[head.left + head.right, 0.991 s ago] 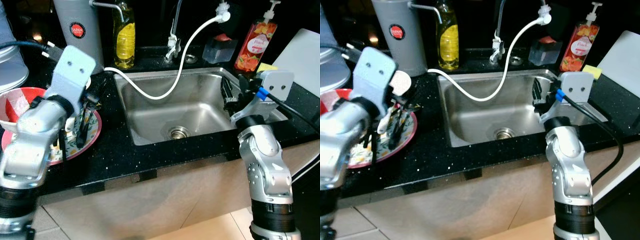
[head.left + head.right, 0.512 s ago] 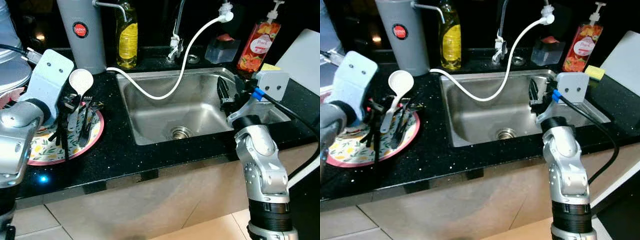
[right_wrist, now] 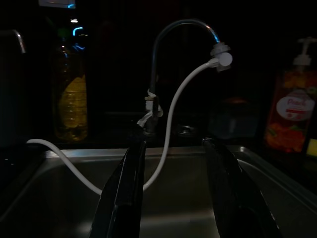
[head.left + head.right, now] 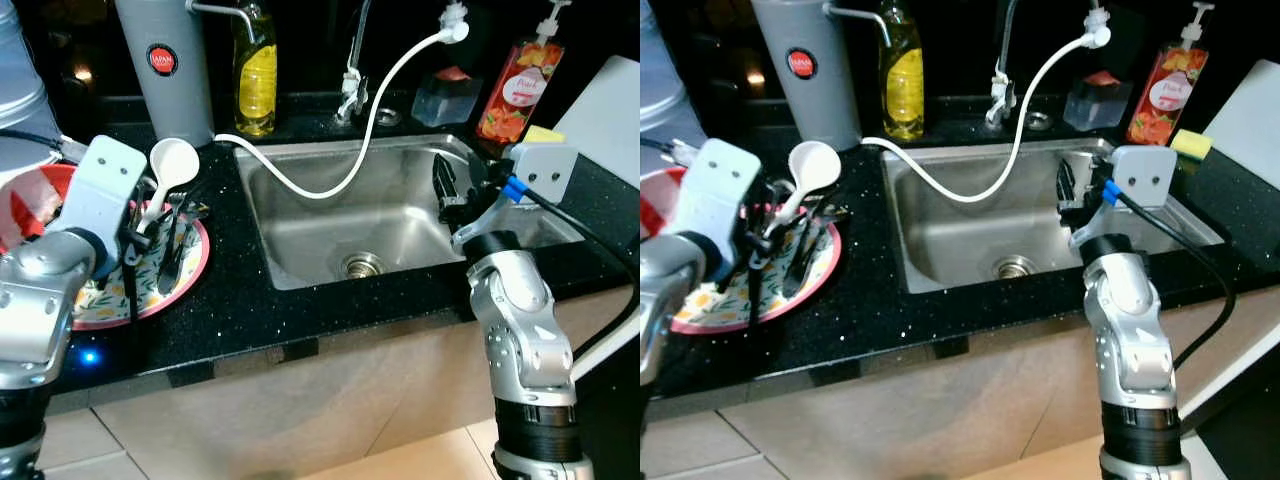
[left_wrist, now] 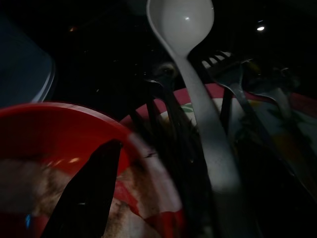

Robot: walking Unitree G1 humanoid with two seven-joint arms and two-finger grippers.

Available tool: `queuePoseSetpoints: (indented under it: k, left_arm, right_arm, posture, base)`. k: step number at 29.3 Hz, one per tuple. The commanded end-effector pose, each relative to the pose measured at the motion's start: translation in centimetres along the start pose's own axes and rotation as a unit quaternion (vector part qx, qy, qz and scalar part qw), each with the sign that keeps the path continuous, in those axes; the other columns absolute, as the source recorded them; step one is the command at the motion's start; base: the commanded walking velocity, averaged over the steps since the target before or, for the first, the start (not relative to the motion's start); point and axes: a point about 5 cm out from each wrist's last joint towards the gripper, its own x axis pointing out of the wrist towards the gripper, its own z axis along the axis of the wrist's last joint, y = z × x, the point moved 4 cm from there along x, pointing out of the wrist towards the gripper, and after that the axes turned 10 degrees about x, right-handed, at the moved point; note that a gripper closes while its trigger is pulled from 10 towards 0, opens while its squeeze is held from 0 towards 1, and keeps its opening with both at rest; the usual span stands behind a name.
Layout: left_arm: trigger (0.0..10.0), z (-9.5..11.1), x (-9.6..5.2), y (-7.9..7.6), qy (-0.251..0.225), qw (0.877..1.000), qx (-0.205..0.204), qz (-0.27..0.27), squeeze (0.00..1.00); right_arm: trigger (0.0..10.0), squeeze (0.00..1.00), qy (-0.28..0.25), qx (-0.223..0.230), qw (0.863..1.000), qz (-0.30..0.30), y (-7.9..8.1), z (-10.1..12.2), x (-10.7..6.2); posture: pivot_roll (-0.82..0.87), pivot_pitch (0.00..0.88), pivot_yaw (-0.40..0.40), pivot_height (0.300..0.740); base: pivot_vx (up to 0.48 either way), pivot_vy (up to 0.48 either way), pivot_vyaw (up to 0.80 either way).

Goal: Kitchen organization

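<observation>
Across the black counter (image 4: 240, 310) we see a steel sink (image 4: 300, 215) with a white hose (image 4: 375, 100) looping down into it from the tap (image 4: 352, 60). Behind it we have a yellow soap bottle (image 4: 252, 75), a grey flask (image 4: 165, 65), an orange pump bottle (image 4: 515, 85) and a yellow sponge (image 4: 540, 133) near a white board (image 4: 605, 105).

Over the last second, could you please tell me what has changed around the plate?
The left end effector has moved down to the white spoon at the floral plate. The forks on the plate, the sink, and the right end effector over the sink stayed put.
</observation>
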Motion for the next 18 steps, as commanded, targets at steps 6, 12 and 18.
queuePoseSetpoints:
  k: [6, 12, 18]
  left_arm:
    - [0.1, -1.53, 0.44, 0.37, 0.030, 0.999, 0.000, 0.024, 0.00]
    - [0.0, -1.68, 0.56, 0.68, 0.034, 0.999, -0.009, 0.038, 0.00]
    - [0.0, -1.48, 0.57, 0.70, 0.030, 0.999, -0.010, 0.041, 0.00]
  right_arm:
    - [10.0, 0.00, 0.000, 0.001, 1.000, 0.002, 0.02, -0.24, 0.03]
    - [10.0, 0.00, 0.000, 0.000, 1.000, 0.002, -0.01, -0.22, 0.01]
    - [10.0, 0.00, 0.000, -0.001, 1.000, 0.002, -0.06, -0.19, 0.02]
  posture:
    - [-0.07, 0.090, -0.044, 0.740]
    - [-0.07, 0.091, -0.045, 0.740]
    - [-0.08, 0.093, -0.047, 0.740]
  base:
    - [0.000, 0.000, 0.00]
    - [0.000, 0.000, 0.00]
    - [0.000, 0.000, 0.00]
